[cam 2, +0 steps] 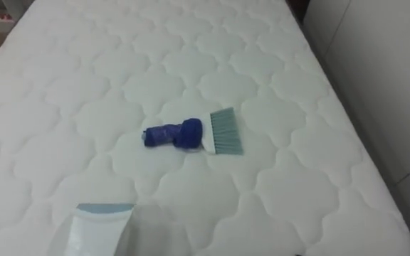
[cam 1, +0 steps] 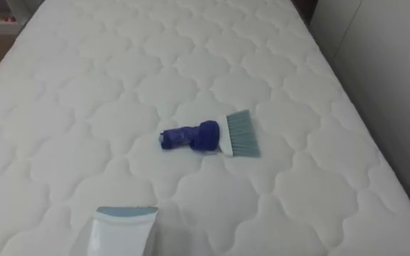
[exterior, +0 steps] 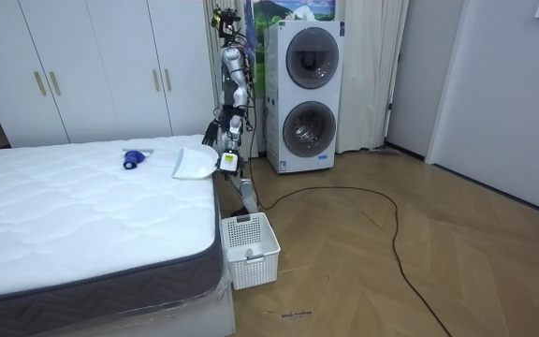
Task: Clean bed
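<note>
Left hand (exterior: 225,161) beside dustpan (cam 1: 119,229), brush (cam 1: 208,136) well apart

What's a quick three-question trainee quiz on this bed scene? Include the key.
1. True or false: the brush lies on the mattress with its bristles pointing to the robot's right.
2. In the room view, what stands on the floor at the bed's corner? A) a white basket B) a chair C) a bucket
3. Fill in: in the eye views, the dustpan lies ___ to the robot than the brush does.
Key: 1 true; 2 A; 3 nearer.
</note>
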Controlling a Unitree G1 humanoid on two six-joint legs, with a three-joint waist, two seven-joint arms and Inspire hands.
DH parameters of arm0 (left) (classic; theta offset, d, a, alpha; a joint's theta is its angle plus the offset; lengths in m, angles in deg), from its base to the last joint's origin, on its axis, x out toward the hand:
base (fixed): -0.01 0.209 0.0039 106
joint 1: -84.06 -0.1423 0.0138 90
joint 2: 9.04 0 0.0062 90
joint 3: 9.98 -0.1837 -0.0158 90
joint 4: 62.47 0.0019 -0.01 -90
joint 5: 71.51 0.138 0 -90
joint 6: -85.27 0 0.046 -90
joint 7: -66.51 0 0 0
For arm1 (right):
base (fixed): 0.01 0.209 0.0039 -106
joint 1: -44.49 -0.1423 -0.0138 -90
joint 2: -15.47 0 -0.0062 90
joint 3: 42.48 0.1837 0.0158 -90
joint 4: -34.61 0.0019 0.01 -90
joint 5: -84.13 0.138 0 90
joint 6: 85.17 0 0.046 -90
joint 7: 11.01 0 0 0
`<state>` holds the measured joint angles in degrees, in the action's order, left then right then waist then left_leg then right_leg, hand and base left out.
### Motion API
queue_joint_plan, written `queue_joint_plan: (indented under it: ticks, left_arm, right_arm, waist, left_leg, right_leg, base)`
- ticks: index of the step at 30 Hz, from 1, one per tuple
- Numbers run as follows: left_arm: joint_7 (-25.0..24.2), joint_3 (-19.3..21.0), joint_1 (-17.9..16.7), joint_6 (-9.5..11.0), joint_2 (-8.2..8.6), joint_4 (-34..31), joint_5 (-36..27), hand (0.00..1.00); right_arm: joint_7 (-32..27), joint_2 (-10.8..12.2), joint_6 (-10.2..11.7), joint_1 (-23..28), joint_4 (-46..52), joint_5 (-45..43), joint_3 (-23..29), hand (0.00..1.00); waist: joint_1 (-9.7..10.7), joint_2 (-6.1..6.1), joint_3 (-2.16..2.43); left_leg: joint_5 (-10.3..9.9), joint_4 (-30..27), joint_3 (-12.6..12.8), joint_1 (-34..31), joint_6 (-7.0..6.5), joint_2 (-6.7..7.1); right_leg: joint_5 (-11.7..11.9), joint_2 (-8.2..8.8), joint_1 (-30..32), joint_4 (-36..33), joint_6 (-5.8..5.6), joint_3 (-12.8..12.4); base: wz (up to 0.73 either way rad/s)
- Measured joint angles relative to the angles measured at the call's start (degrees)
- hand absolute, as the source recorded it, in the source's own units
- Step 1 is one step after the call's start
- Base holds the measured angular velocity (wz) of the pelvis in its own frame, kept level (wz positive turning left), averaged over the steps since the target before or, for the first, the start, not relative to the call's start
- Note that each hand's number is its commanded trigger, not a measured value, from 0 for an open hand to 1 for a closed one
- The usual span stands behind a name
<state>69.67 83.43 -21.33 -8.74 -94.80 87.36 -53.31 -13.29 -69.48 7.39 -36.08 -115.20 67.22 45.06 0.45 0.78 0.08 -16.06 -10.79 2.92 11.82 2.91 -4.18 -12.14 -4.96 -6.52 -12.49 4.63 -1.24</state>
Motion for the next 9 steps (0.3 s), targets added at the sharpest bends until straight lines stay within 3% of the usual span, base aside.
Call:
queue_joint_plan:
  ticks: [9]
  left_arm:
    - [-4.0,0.9,-0.9,-4.7,1.61,-0.1,3.2,0.00]
  right_arm:
    - [-0.1,0.1,-3.4,-0.4,-0.7,-5.4,0.0,0.00]
  waist:
    - [-0.8,-0.08,0.31]
  left_leg:
    - [0.1,-0.6,-0.1,0.9,-0.25,0.22]
  right_leg:
    - [0.0,0.67,-1.7,0.8,-0.09,0.9]
  base:
    - [0.08]
